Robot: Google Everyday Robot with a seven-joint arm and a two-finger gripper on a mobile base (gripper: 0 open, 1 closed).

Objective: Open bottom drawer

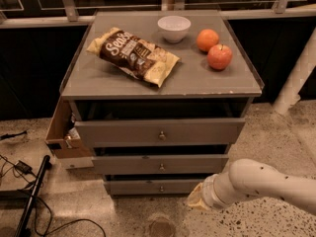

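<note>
The grey cabinet has three flat drawer fronts. The bottom drawer is the lowest and slimmest, with a small round metal knob at its centre, and it sits just above the floor. My white arm comes in from the lower right. My gripper is at its tan-coloured end, low over the floor, just right of and in front of the bottom drawer's right end. It is a short way right of the knob and apart from it.
The middle drawer and top drawer sit above. On the cabinet top lie a chip bag, white bowl, orange and apple. A cardboard box is at the left, with cables on the floor.
</note>
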